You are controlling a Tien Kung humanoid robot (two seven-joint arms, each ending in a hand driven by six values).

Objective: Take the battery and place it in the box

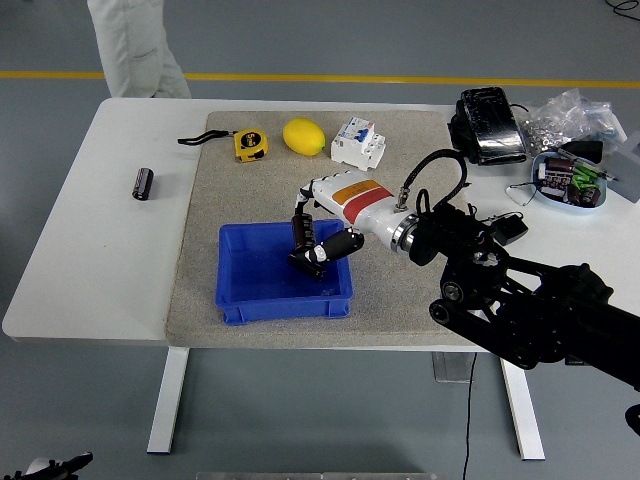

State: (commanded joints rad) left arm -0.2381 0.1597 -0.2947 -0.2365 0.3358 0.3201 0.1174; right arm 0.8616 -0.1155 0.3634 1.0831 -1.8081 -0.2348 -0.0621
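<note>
Right hand (318, 238) fingers curled on a battery (298, 230), held upright over the box (240, 300); a second battery seems to lie just below inside; another battery (144, 183) is seen well left of the box.

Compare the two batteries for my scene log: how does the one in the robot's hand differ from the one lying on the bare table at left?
The battery in the right hand stands upright over the blue box; the battery on the white table lies apart, far left of the mat. The right hand grips the first; nothing touches the second. Both are dark cylinders.
</note>
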